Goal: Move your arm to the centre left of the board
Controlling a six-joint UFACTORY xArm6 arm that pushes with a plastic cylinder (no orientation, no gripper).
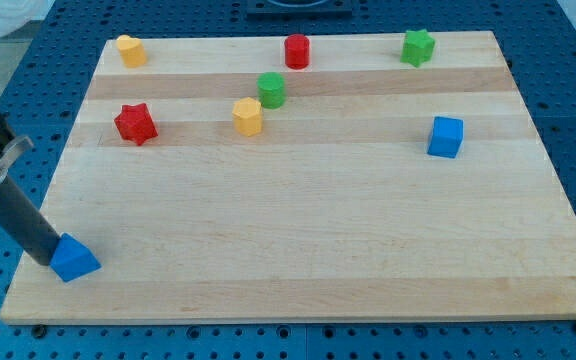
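My tip rests at the wooden board's bottom-left corner, touching the left side of a blue triangular block. The rod slants up to the view's left edge. A red star block lies at the board's left, well above my tip. A yellow hexagonal block and a green cylinder sit near the upper middle.
A yellow block lies at the top-left corner, a red cylinder at the top middle, a green star at the top right, and a blue cube at the right. Blue pegboard surrounds the board.
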